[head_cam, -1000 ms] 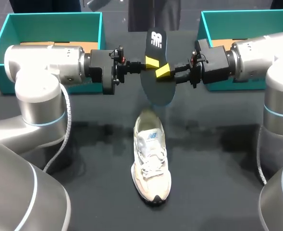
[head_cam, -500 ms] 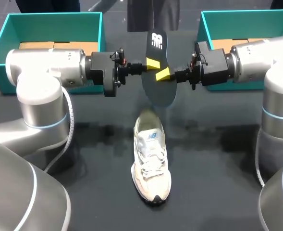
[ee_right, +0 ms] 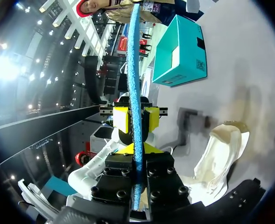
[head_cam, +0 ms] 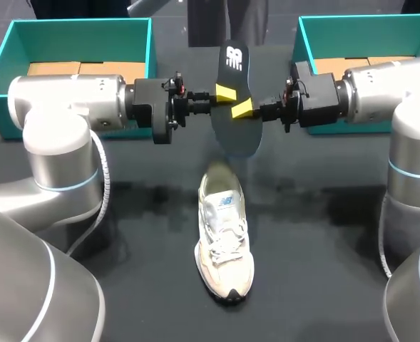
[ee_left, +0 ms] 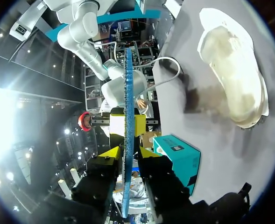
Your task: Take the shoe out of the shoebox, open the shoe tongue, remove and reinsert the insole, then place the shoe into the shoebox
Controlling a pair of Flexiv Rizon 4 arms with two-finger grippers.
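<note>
The dark insole stands on edge in the air above the heel of the white sneaker, which lies on the table with its toe toward me. My right gripper is shut on the insole's right edge. In the right wrist view its tips pinch the blue edge of the insole. My left gripper is at the insole's left edge. In the left wrist view its fingers stand open, with a small gap on either side of the insole.
Two teal shoeboxes stand at the back, one at the left and one at the right, both with brown paper inside. The sneaker lies between them on the dark table, nearer to me.
My right gripper has closed on the insole. My left gripper has then parted its fingers off it. The insole and the shoe have kept their places.
</note>
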